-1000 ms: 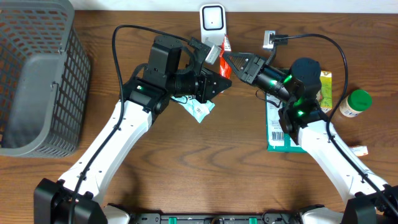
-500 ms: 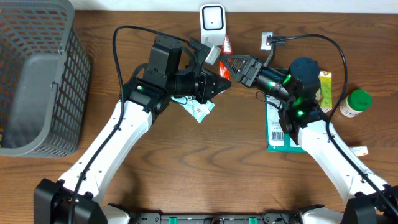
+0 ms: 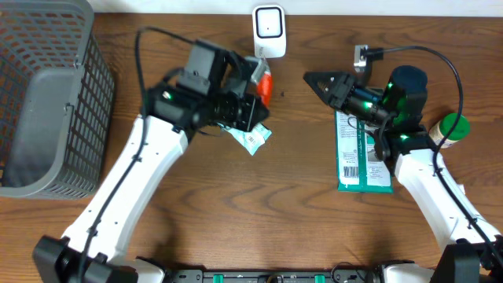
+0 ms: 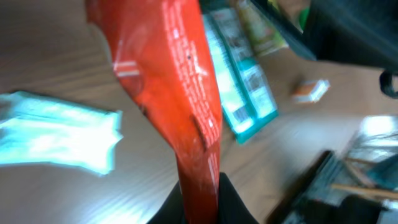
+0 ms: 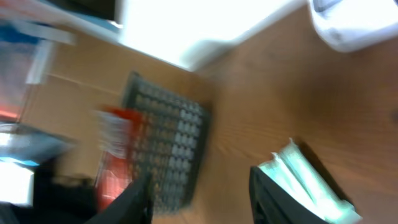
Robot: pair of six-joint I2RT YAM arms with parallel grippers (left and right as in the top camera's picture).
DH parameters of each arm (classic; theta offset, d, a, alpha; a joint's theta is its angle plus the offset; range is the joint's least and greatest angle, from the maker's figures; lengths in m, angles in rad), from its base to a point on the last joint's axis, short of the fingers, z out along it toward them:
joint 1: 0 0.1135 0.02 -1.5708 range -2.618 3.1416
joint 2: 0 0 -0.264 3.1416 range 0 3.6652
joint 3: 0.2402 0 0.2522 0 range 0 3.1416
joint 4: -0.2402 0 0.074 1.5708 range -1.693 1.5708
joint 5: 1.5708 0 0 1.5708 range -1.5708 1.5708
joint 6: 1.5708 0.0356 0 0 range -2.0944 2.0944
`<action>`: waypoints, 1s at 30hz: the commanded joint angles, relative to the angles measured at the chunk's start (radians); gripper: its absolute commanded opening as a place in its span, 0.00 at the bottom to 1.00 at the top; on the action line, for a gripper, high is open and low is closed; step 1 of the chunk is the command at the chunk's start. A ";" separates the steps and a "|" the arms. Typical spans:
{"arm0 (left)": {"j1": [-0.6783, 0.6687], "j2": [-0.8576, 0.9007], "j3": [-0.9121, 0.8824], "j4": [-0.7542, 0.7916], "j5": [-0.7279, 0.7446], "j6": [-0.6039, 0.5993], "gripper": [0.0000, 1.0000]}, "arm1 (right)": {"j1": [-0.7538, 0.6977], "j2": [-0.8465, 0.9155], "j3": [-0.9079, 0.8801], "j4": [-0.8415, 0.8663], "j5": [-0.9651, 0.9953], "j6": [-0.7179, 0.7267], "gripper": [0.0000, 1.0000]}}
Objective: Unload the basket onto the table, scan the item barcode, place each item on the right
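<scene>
Wood table; mesh basket holds grey liner, perhaps.

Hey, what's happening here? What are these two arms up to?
The left tool is shut on a red packet, holding it above the table just in front of the white scanner at the far edge. The right tool is open and empty, off to the side, its arm above a teal pouch. Another small packet lies beneath the left arm, and a grey basket stands at the left.
</scene>
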 commanded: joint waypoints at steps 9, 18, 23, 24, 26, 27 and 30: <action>0.004 0.388 0.909 -0.585 -0.495 0.221 0.07 | 0.175 -0.003 0.031 -0.587 0.445 -0.369 0.39; -0.018 0.612 1.052 -0.518 -0.718 0.397 0.07 | 0.369 -0.003 0.029 -0.745 0.706 -0.372 0.59; -0.017 0.709 1.052 -0.371 -0.778 0.555 0.07 | 0.428 -0.002 0.029 -0.783 0.735 -0.372 0.99; -0.016 0.726 1.052 -0.343 -0.778 0.585 0.07 | 0.434 -0.002 0.029 -0.786 0.734 -0.372 0.99; -0.013 0.763 1.052 -0.276 -0.778 0.619 0.07 | 0.439 -0.002 0.029 -0.787 0.734 -0.372 0.99; -0.010 0.784 1.052 -0.236 -0.777 0.636 0.07 | 0.438 -0.002 0.029 -0.787 0.734 -0.372 0.99; -0.003 0.848 1.052 -0.123 -0.777 0.729 0.07 | 0.438 -0.002 0.029 -0.832 0.712 -0.367 0.99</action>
